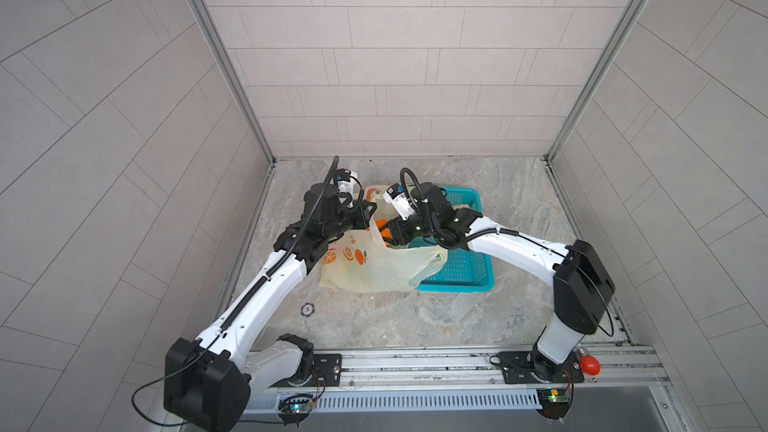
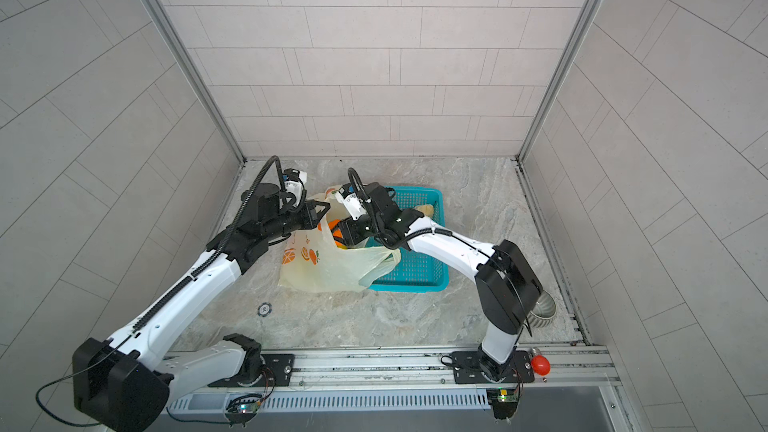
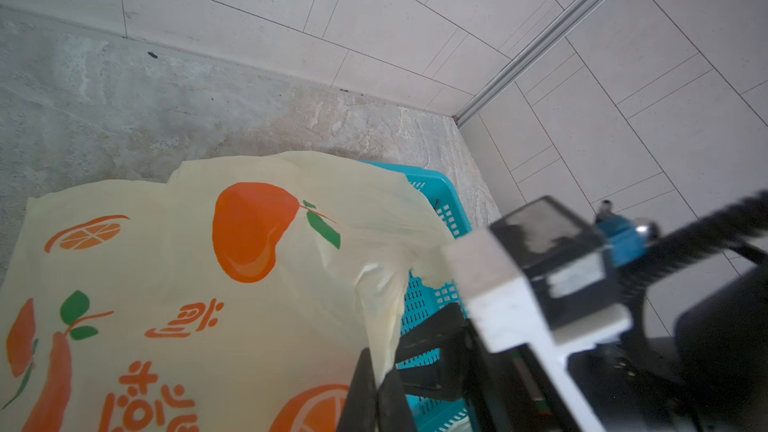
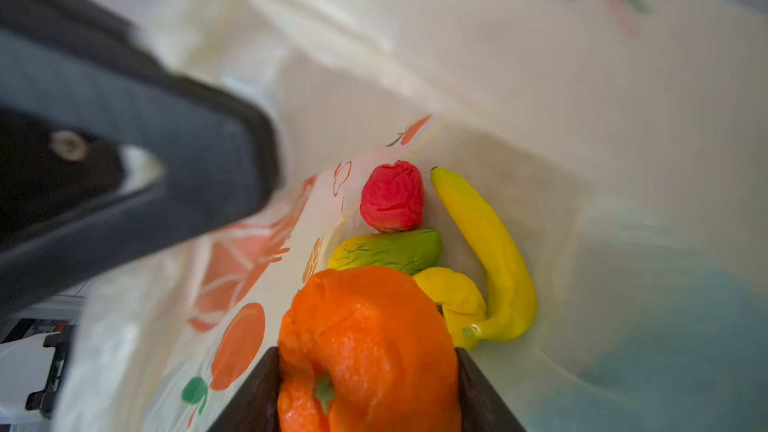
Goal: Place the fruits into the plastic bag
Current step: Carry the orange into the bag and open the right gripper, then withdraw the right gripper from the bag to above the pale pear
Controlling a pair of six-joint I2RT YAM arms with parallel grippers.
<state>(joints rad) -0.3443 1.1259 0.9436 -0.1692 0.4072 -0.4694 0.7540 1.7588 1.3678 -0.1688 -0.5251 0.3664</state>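
– Orange fruit (image 4: 357, 317): where is it?
– Clamped between the right gripper (image 4: 368, 357) fingers (image 4: 478, 392), inside the mouth of the plastic bag (image 1: 374, 272). It hangs above the bag floor, resting on nothing.
– Bag mouth open?
– Yes. Left gripper (image 3: 380, 401) is closed on the rim film and holds it lifted. Part of the bag drapes over the teal basket (image 1: 465, 263).
– What's in the bag?
– Red fruit (image 4: 392, 197), banana (image 4: 486, 255), green fruit (image 4: 386, 251), small yellow fruit (image 4: 453, 297). All at the bottom, touching each other.
– So the step is drop-off of the orange one.
– My read too. Next move: part the right fingers, let it fall onto the pile, then back out through the mouth without snagging film. Left needs to hold the rim up while that happens.
– What's left to bag?
– Pale beige fruit (image 2: 426, 209) in the basket, half hidden behind the right arm. Probably the next pick. Can't tell if anything else sits under the arm.
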